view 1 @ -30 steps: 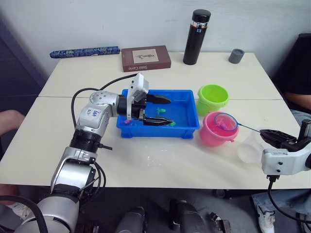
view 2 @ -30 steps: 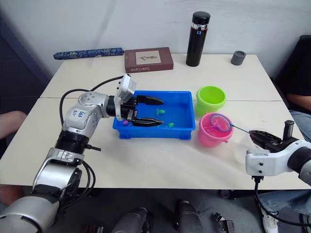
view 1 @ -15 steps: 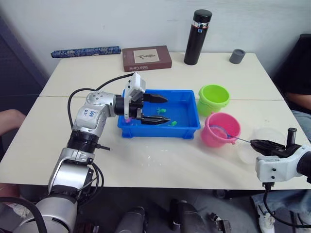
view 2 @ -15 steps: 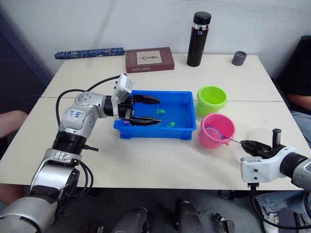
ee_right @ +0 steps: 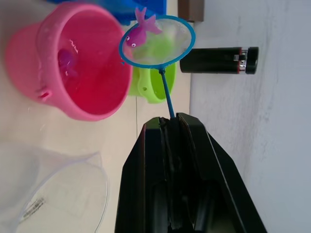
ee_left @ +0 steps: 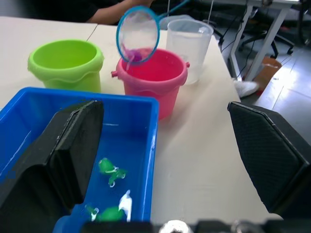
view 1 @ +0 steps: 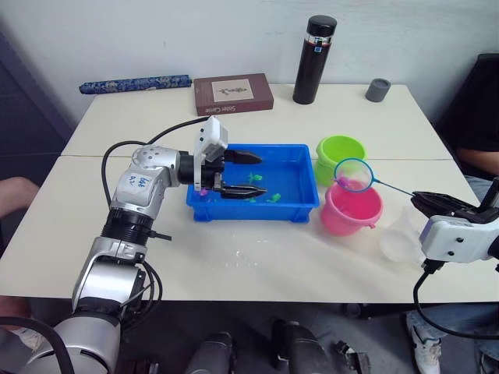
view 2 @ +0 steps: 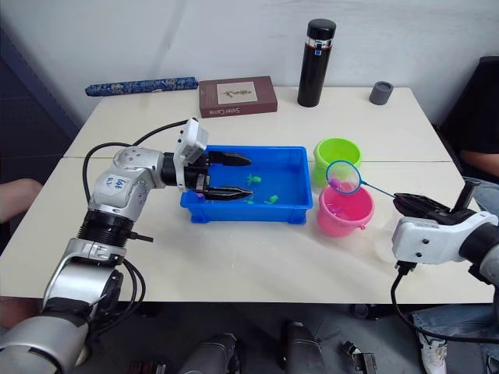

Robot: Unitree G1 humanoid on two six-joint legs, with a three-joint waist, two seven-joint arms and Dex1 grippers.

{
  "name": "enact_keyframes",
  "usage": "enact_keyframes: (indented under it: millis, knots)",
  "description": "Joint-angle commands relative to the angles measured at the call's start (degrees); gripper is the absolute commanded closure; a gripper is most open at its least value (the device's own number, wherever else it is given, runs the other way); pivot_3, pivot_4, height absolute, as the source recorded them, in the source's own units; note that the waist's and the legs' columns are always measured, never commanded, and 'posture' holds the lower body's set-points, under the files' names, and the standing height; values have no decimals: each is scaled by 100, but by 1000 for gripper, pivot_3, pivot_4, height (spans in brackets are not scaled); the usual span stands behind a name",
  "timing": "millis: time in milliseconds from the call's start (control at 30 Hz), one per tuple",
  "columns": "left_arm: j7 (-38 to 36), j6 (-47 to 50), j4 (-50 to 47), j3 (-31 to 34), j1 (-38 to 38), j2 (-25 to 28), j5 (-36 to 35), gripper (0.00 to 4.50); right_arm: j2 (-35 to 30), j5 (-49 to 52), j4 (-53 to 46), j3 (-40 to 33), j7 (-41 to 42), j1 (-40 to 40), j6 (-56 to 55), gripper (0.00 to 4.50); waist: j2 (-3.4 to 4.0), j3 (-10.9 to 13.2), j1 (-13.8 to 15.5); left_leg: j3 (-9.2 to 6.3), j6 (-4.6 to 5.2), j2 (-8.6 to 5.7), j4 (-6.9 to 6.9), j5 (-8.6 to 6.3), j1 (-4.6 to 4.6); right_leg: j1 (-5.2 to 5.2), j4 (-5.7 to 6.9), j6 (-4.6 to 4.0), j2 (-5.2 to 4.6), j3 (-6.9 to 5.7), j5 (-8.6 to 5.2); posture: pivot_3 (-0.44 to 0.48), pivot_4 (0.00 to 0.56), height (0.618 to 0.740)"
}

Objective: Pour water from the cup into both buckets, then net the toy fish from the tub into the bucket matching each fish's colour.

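Table point(view 1: 234, 265); net point(ee_right: 157, 41) holds pink fish point(ee_right: 141, 29).

**A:** so what's actually sitting on the table point(view 1: 257, 257)?

**B:** it's a cream top with a seam running across. Blue tub point(view 1: 255, 204) in the middle, lime green bucket point(view 1: 341, 157) just beside its right end, pink bucket point(view 1: 351, 212) right in front of that one. Clear cup point(view 1: 399, 238) near the right edge.

**A:** and along the back?

**B:** black flask point(view 1: 314, 60), small grey cap point(view 1: 378, 89) to its right, brown book point(view 1: 233, 93), and a rolled blue patterned thing point(view 1: 134, 82) at far left.
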Motion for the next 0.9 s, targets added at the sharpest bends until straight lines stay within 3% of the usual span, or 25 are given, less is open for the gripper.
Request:
enact_keyframes:
  millis: [33, 133, 300, 433, 633, 900]
  knots:
    - [41, -9, -189, 202, 113, 204, -9, 101, -250, -282, 177, -365, 199, 324, -828, 4500, -1, 0, -1, 0, 0, 1, -1, 0, 1, 1, -1, 0, 2, 0, 0, 0, 150, 740]
    - [70, 38, -281, 211, 158, 240, -22, 101, -240, -141, 273, -174, 218, 404, -1029, 4500, -1, 0, -1, 3, 0, 0, 0, 0, 1, 1, -1, 0, 0, 2, 0, 0, 150, 740]
    - [156, 54, -329, 239, 181, 239, 4, 101, -411, -602, 735, -52, -173, -313, -775, 4500, 0, 0, -4, 6, 2, -4, 5, 1, 1, 0, 2, 1, -5, 5, 1, 0, 150, 740]
    - [185, 48, -341, 239, 188, 228, 9, 101, -399, 106, 441, 221, 527, 241, -981, 4500, -1, 0, 17, -4, 0, 5, -2, 0, 0, 0, 0, -3, 4, -4, -1, 0, 150, 740]
    - [213, 43, -339, 243, 173, 195, 6, 101, -338, -620, 540, -18, -92, -278, -656, 4500, 0, 0, -22, 8, 6, -5, 10, 1, -1, 4, -2, 6, -6, 5, 6, 0, 150, 740]
    - [201, -36, -208, 244, 99, 153, 27, 101, -353, -469, 443, -116, 95, -210, -761, 4500, 0, 0, 6, 0, 2, 1, 5, 1, -2, 1, 1, 0, 0, 0, 3, 0, 150, 740]
